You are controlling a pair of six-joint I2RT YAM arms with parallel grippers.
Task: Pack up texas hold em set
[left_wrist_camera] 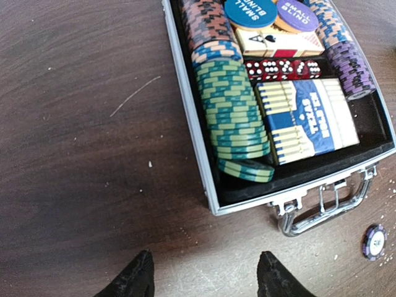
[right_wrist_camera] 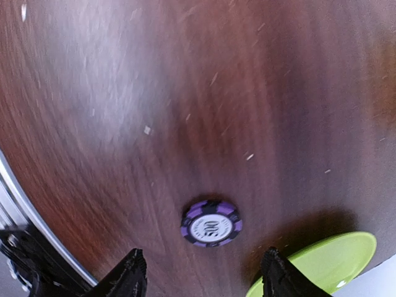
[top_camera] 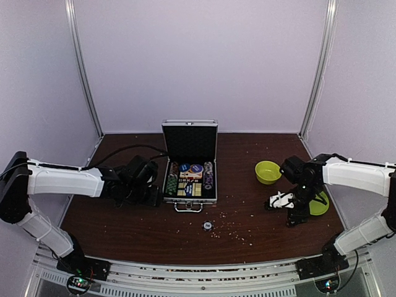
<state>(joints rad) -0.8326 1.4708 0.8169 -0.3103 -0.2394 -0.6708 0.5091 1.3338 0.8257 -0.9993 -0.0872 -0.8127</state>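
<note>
The silver case (top_camera: pixel 189 197) of the texas hold em set lies open at mid-table with its lid upright. In the left wrist view it holds rows of striped chips (left_wrist_camera: pixel 234 114), red dice (left_wrist_camera: pixel 281 68) and the yellow-blue card box (left_wrist_camera: pixel 306 120). My left gripper (left_wrist_camera: pixel 206 255) hovers open and empty over bare table by the case's front left corner (left_wrist_camera: pixel 213 207). One purple chip (left_wrist_camera: pixel 374 241) lies loose beyond the handle (left_wrist_camera: pixel 322 207). My right gripper (right_wrist_camera: pixel 203 250) is open and faces the same purple chip (right_wrist_camera: pixel 210 223), which lies flat on the table.
A lime-green bowl (top_camera: pixel 268 171) stands right of the case. A flat lime-green plate (top_camera: pixel 322 204) lies beside my right gripper (top_camera: pixel 296 216), its rim (right_wrist_camera: pixel 322 263) close to the right finger. Small crumbs dot the dark wooden table (top_camera: pixel 247 223).
</note>
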